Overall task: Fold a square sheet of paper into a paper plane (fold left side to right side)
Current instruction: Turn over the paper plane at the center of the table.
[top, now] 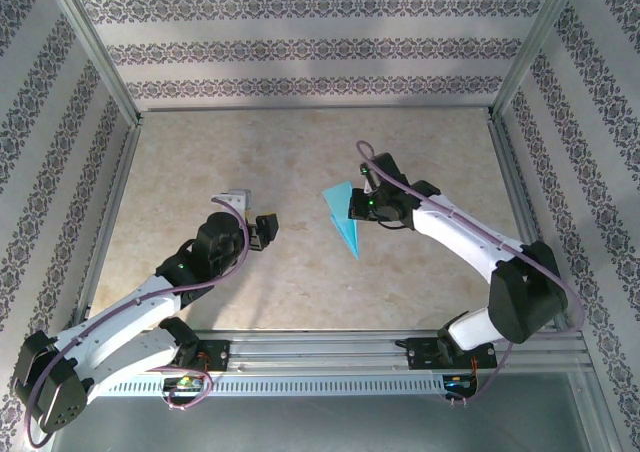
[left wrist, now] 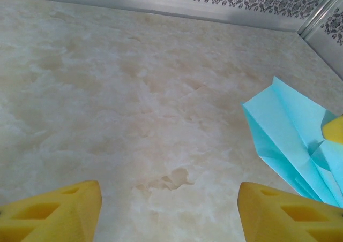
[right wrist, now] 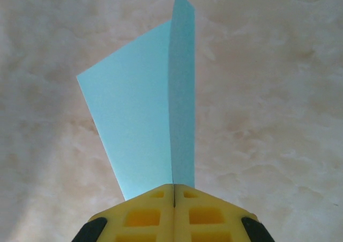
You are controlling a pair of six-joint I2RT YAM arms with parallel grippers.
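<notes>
I have the paper plane [top: 342, 220] clamped in the right end effector [top: 354, 206], yellow pads pressed together on its edge. From above, the plane's long axis runs far to near. Its sharp tip points toward the arm bases and pokes out just nearer than that end effector. On the right wrist camera the paper spreads forward from the closed pads, with a broad panel to the left and a narrow flap standing up along the centre crease. The left end effector [top: 265, 229] hovers well apart on the plane's left, jaws spread with nothing between them. Bare counter [top: 200, 152] lies open between both end effectors, and the metal frame rails [top: 300, 112] are well off.
</notes>
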